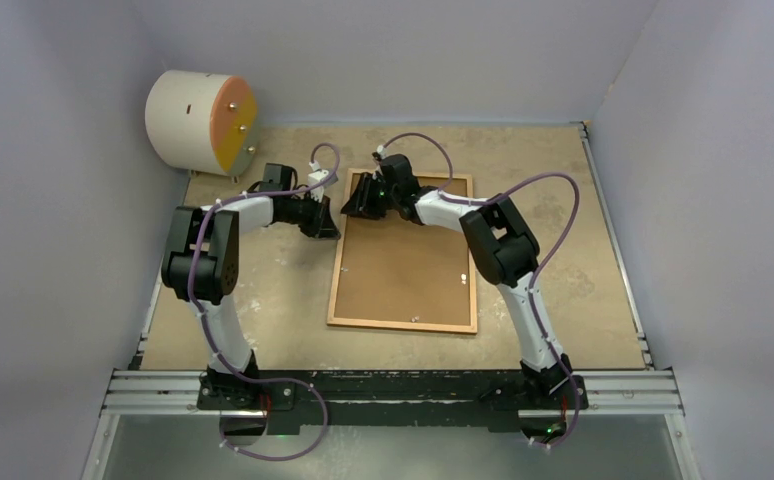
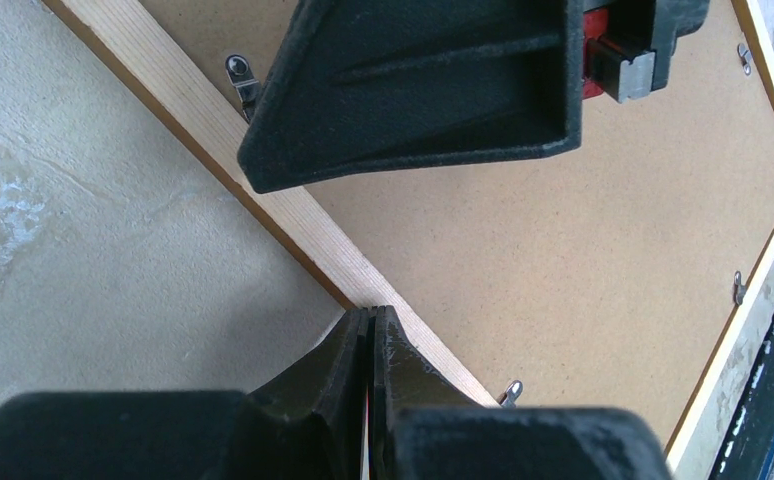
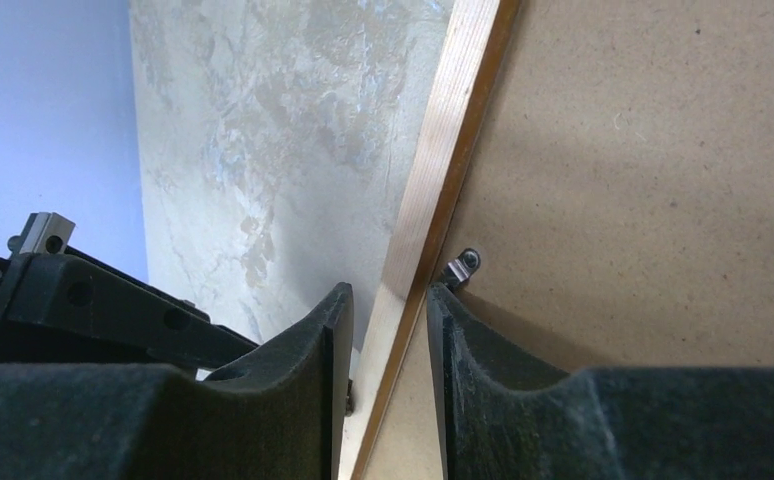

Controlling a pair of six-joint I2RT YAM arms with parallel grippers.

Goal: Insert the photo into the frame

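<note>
Two grippers meet at the left rail of the frame (image 1: 401, 324), which lies back-up on the table (image 1: 283, 290). The left gripper (image 2: 371, 318) has its fingers pressed together, tips at the outer edge of the wooden rail. The right gripper (image 3: 388, 300) straddles that rail, fingers apart on either side, seemingly not quite pinching it.
</note>
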